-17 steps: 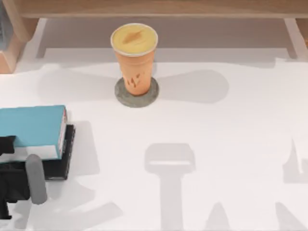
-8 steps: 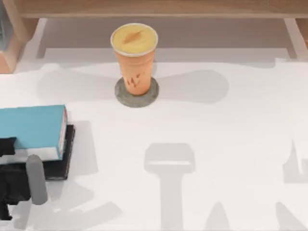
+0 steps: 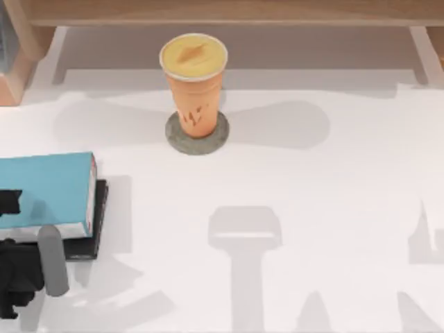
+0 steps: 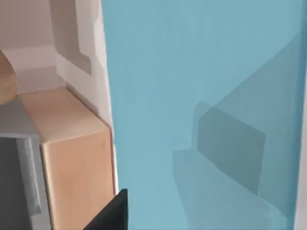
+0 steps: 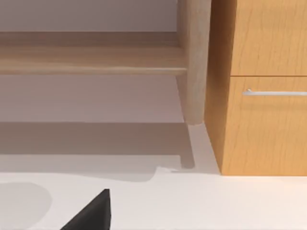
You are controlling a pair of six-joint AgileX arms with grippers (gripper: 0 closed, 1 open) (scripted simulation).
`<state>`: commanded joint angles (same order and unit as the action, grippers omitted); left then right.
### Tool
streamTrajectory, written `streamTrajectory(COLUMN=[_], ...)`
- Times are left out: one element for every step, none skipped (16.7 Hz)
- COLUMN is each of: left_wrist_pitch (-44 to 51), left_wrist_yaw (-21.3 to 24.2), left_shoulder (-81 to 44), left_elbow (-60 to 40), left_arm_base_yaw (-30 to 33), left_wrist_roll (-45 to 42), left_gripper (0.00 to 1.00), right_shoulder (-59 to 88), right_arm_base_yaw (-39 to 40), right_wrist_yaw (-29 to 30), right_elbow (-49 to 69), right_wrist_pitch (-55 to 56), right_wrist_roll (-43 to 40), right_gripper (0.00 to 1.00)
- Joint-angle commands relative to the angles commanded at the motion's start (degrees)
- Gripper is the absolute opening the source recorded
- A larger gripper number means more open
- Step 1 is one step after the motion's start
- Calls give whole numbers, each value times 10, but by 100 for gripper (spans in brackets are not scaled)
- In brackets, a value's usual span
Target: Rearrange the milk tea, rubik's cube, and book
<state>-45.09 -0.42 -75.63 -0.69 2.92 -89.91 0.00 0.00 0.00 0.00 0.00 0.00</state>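
Top view: left pincer (image 3: 14,239) at counter (image 3: 312,180) left edge, over near edge of book (image 3: 45,189); finger opening can't tell. Book atop thin black book (image 3: 97,229). Milk tea (image 3: 194,83) upright on grey disc (image 3: 177,139), well apart. No legible writing.

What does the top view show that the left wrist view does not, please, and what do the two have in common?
Top view alone: the milk tea standing upright on a flat grey disc toward the back of the table, a thin black book lying under the light blue one, and the left arm over that stack at the table's left edge.

Left wrist view alone: the cover, seen close up.

Both: the book, its teal cover facing up, and a light wooden block.
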Motion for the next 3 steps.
streamTrajectory(left_wrist_pitch=[0, 0, 0], left_wrist_yaw=[0, 0, 0], left_shoulder=[0, 0, 0], left_elbow=[0, 0, 0], left_arm_base_yaw=[0, 0, 0], left_wrist_roll=[0, 0, 0], left_gripper=[100, 100, 100], right_shoulder=[0, 0, 0], right_arm_base_yaw=[0, 0, 0], right_wrist_yaw=[0, 0, 0], right_elbow=[0, 0, 0], right_wrist_pitch=[0, 0, 0], right_wrist_roll=[0, 0, 0], right_gripper=[100, 100, 100])
